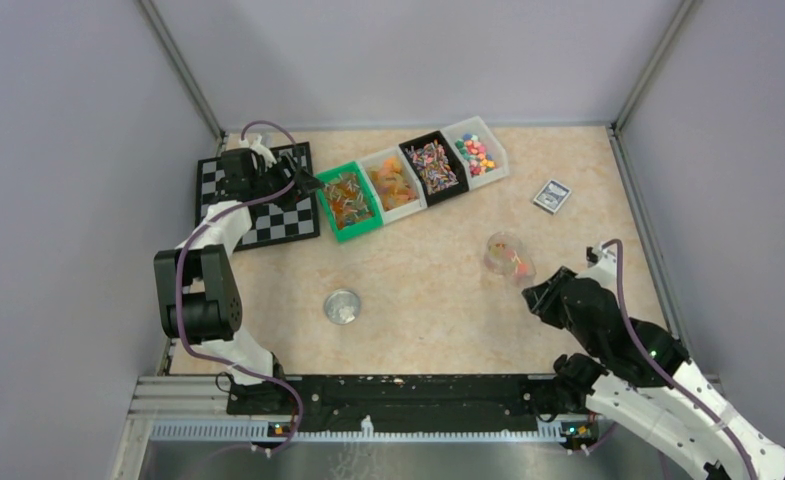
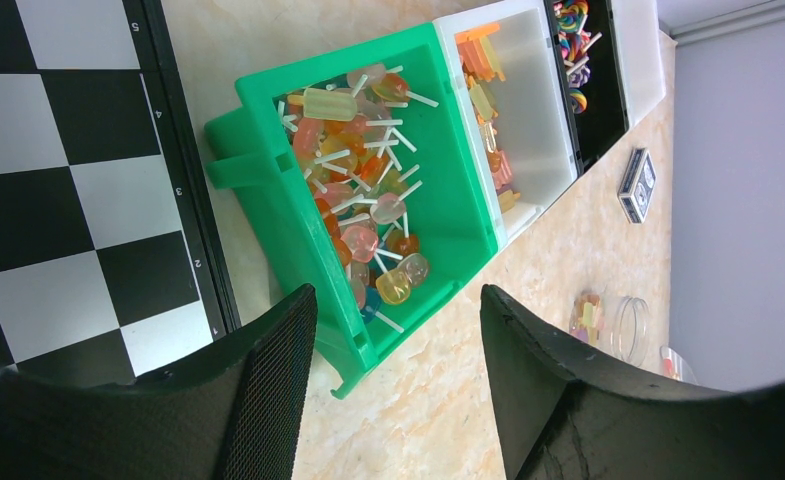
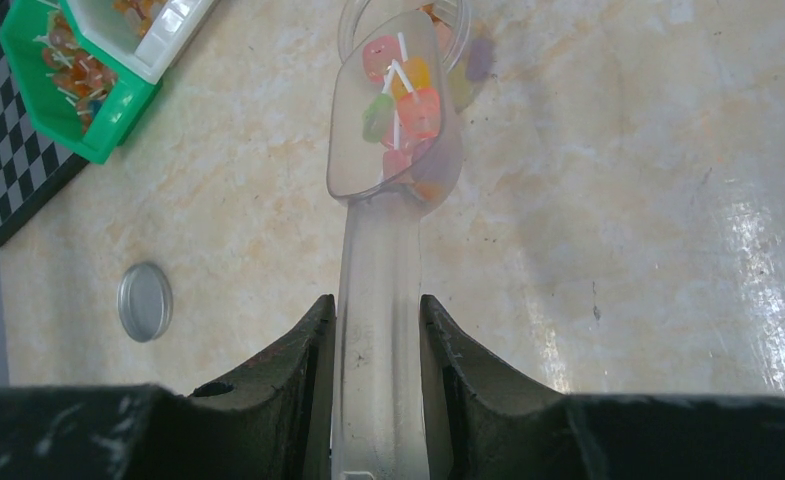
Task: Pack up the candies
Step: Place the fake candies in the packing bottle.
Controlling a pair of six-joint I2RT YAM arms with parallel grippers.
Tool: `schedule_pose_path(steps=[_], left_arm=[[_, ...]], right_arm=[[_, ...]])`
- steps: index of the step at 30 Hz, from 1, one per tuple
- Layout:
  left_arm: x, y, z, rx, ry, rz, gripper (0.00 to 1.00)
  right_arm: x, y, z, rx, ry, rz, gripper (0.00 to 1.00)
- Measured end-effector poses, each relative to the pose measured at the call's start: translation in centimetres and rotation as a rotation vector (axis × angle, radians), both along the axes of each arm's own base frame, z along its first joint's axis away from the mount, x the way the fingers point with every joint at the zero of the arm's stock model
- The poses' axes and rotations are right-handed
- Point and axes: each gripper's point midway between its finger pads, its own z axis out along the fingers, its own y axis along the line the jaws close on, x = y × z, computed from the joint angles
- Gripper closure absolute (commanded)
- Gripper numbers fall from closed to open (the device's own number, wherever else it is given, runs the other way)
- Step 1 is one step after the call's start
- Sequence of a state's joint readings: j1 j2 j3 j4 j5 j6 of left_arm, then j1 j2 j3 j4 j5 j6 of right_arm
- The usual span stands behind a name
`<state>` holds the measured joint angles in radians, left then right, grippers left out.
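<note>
My right gripper is shut on the handle of a clear scoop, which carries several small candies in pink, yellow, green and orange. The scoop's tip is at the mouth of a clear jar that holds a few candies; the jar also shows in the top view, just ahead of my right gripper. My left gripper is open and empty, hovering over the near corner of a green bin full of candies. It is beside that bin in the top view.
Four bins stand in a row at the back: green, white, black and white. A chessboard lies at the left. A round metal lid lies mid-table. A small card box lies at the right.
</note>
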<state>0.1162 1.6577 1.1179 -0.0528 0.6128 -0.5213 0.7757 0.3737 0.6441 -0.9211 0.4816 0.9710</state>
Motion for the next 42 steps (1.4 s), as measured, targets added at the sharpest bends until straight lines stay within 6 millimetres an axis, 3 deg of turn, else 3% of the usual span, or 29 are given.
schedule_pose_path(steps=[19,36,42], left_arm=[[0.0,0.0,0.0,0.0,0.0,0.0,0.34],[0.0,0.0,0.0,0.0,0.0,-0.001,0.34],[0.0,0.0,0.1,0.001,-0.002,-0.001,0.34]], right_arm=[[0.8,1.0,1.8,-0.027,0.058,-0.01,1.0],[0.6,1.5,1.9,-0.078,0.161,-0.01,1.0],[0.7,1.6,3.3,-0.086,0.168,-0.011,1.0]])
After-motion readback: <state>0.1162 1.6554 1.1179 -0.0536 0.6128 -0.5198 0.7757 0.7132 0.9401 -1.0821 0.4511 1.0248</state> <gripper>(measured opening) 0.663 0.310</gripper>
